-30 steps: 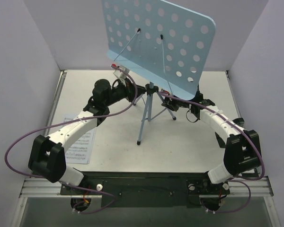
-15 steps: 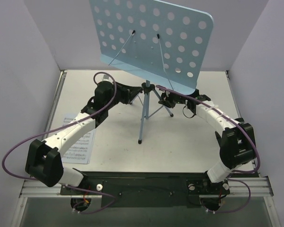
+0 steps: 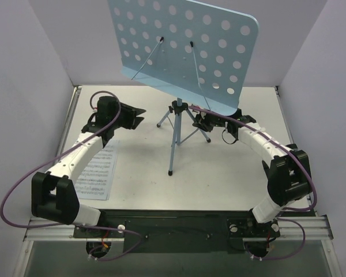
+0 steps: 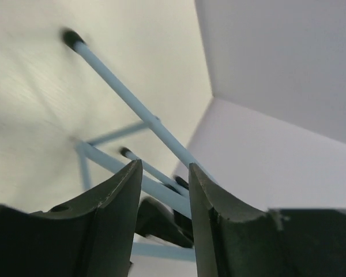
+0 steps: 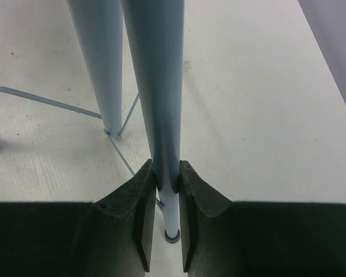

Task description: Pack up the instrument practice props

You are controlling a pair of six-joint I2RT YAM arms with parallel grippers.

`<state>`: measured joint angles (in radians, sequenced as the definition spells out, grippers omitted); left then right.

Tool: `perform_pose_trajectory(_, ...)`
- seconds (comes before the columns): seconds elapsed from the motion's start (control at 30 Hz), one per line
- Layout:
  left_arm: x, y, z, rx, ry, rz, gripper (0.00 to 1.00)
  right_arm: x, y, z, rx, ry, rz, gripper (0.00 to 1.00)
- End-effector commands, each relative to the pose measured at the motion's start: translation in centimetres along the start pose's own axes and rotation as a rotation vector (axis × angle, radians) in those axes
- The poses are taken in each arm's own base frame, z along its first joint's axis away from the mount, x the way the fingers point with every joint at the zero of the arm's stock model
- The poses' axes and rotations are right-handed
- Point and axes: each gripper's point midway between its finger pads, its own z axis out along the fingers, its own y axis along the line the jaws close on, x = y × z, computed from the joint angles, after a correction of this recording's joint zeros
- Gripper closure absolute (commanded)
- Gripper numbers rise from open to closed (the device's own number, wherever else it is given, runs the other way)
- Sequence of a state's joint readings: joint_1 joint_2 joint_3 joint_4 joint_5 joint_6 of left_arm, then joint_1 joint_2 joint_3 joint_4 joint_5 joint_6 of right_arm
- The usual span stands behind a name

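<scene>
The light-blue hole-punched music stand [image 3: 184,52] stands upright at the back middle of the table on its thin tripod legs [image 3: 173,147]. My left gripper [image 3: 136,118] hangs to the left of the tripod, open and apart from it. In the left wrist view its fingers [image 4: 118,202] stand spread with nothing between them [image 4: 164,173], and the tripod legs [image 4: 135,107] lie beyond. My right gripper [image 3: 203,122] is shut on one tripod leg [image 5: 158,86], pinched between the jaws [image 5: 166,173]. A white sheet-music page [image 3: 99,173] lies flat at the left, partly under my left arm.
Pale purple walls [image 3: 29,86] close in the table on the left, back and right. A metal rail [image 3: 179,228] with both arm bases runs along the near edge. Purple cables [image 3: 14,184] loop out from each arm. The tripod's centre post stands just left of the gripped leg.
My left gripper has opened and drawn back to the left, away from the stand. The stand's desk shifted left early on, then held still. The right gripper stays shut on the leg.
</scene>
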<state>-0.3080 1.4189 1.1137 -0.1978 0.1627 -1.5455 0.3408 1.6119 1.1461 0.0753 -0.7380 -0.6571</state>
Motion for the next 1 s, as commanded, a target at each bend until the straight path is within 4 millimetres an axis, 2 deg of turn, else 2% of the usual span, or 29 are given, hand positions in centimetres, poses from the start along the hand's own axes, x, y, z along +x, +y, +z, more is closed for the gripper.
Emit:
perform_pose_trajectory(0.0,-4.7,5.4,-0.9,-0.121,-0.071,0.383,0.52,4.0,5.2,0.0,-0.169,0.13,0.141,1.0)
perform_pose_trajectory(0.03,-6.0,6.2,-1.2,-0.101,-0.089,0.515,0.52,4.1,5.3,0.0,-0.174,0.129,0.142,1.0)
perform_pose_trajectory(0.07,-6.4,6.4,-1.4,-0.09,-0.096,0.616,0.52,4.0,5.2,0.1,-0.178,0.124,0.137,1.0)
perform_pose_trajectory(0.1,-7.0,6.8,-1.8,-0.07,-0.108,0.815,0.52,3.9,5.2,0.1,-0.179,0.122,0.132,1.0)
perform_pose_trajectory(0.13,-6.1,6.5,-2.3,-0.003,-0.072,0.929,0.43,3.8,5.1,0.2,-0.18,0.115,0.12,0.99)
perform_pose_trajectory(0.17,-5.7,6.3,-2.5,0.073,-0.072,1.14,0.33,3.8,5.0,0.2,-0.182,0.114,0.116,0.99)
perform_pose_trajectory(0.2,-4.4,5.7,-3.8,0.137,-0.064,1.231,0.32,3.6,4.9,0.3,-0.183,0.106,0.096,0.99)
perform_pose_trajectory(0.23,-3.2,4.9,-4.0,0.211,-0.09,1.45,0.32,3.7,4.8,0.3,-0.181,0.106,0.09,0.99)
perform_pose_trajectory(0.27,-1.8,3.3,-5.5,0.285,-0.124,1.572,0.32,3.6,4.8,0.3,-0.182,0.1,0.073,0.99)
perform_pose_trajectory(0.3,0.3,3.1,-5.7,0.341,-0.137,1.815,0.32,3.6,4.7,0.3,-0.179,0.098,0.069,0.99)
perform_pose_trajectory(0.33,1.2,1.8,-6.9,0.396,-0.195,1.931,0.31,3.6,4.6,0.4,-0.175,0.091,0.06,0.99)
perform_pose_trajectory(0.37,3.3,1.2,-7.3,0.474,-0.221,2.093,0.34,3.6,4.7,0.4,-0.175,0.089,0.06,0.99)
perform_pose_trajectory(0.43,5.7,-0.2,-8.2,0.575,-0.245,2.322,0.35,3.4,4.9,0.5,-0.18,0.072,0.061,0.99)
perform_pose_trajectory(0.47,7.2,-1.4,-8.5,0.62,-0.249,2.39,0.35,3.4,4.9,0.6,-0.179,0.066,0.057,0.99)
perform_pose_trajectory(0.5,7.3,-2.0,-8.3,0.621,-0.279,2.474,0.35,3.4,5.1,0.6,-0.181,0.06,0.054,0.99)
perform_pose_trajectory(0.53,8.1,-3.4,-8.5,0.653,-0.319,2.495,0.35,3.4,5.2,0.7,-0.182,0.059,0.054,0.99)
perform_pose_trajectory(0.67,9.7,-7.0,-8.4,0.786,-0.48,2.658,0.36,3.9,5.6,0.6,-0.181,0.056,0.052,0.99)
perform_pose_trajectory(0.7,9.9,-7.3,-8.2,0.797,-0.497,2.671,0.35,4.2,5.8,0.6,-0.186,0.062,0.057,0.99)
perform_pose_trajectory(0.73,10.1,-8.0,-7.6,0.805,-0.537,2.702,0.31,4.3,6.0,0.6,-0.187,0.063,0.057,0.99)
perform_pose_trajectory(0.8,10.4,-8.9,-6.9,0.814,-0.58,2.745,0.31,4.1,5.7,0.7,-0.176,0.047,0.043,0.99)
perform_pose_trajectory(0.97,11.6,-9.2,-5.5,0.891,-0.544,2.853,0.43,3.7,5.7,0.7,-0.177,0.036,0.043,0.99)
